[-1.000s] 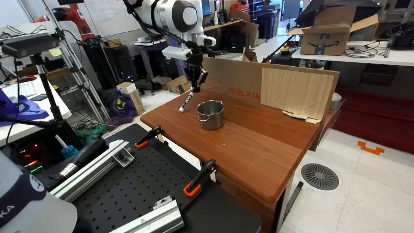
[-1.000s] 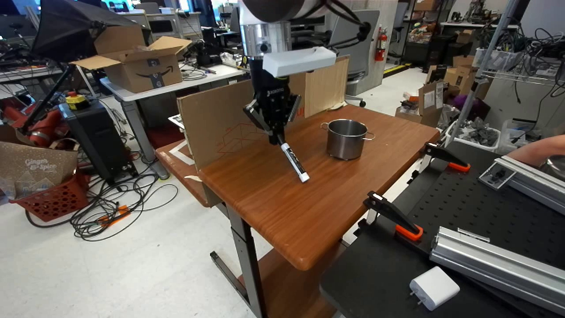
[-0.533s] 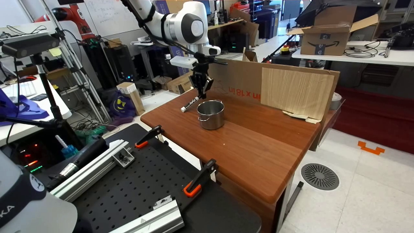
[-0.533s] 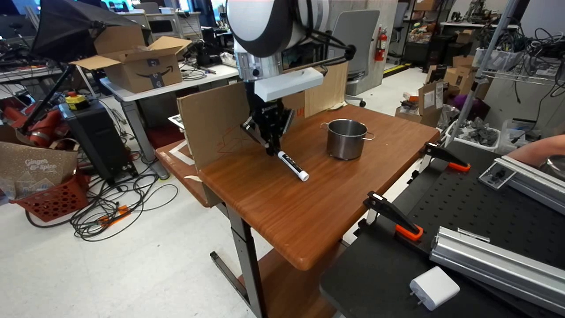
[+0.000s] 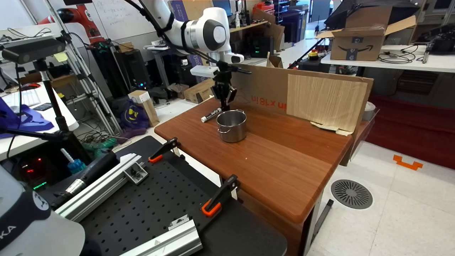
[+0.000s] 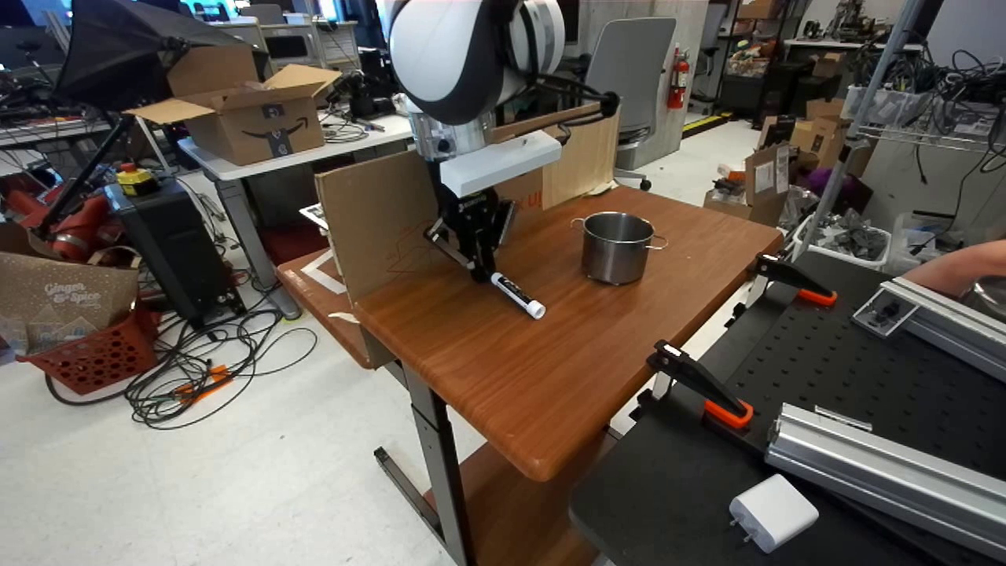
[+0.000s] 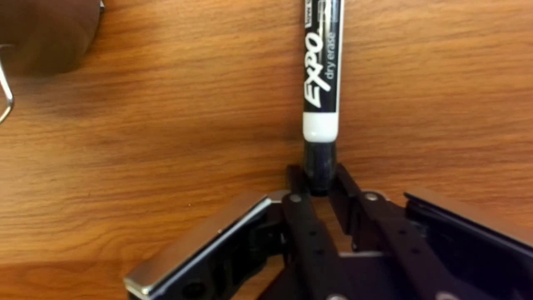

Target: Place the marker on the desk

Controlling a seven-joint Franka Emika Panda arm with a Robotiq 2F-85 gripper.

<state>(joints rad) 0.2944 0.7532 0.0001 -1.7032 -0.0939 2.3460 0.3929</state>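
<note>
Works over a wooden tabletop, walled along one long edge by a cardboard panel, perhaps as a backdrop. Holds the claw low, nearer that edge than the two-handled metal pot, probably for clearance. Clenches the dark end of an Expo dry-erase marker, almost level, white end toward the opposite long edge, presumably for a soft set-down; unclear whether touching wood. Counts one tabletop, one cardboard panel, one claw, one metal pot, one marker.

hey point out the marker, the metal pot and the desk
Marker (image 7: 320, 89): wrist view, on its labelled barrel.
Metal pot (image 6: 614, 259): in an exterior view, on its outer wall.
Desk (image 5: 277, 167): in an exterior view, on its top.
</note>
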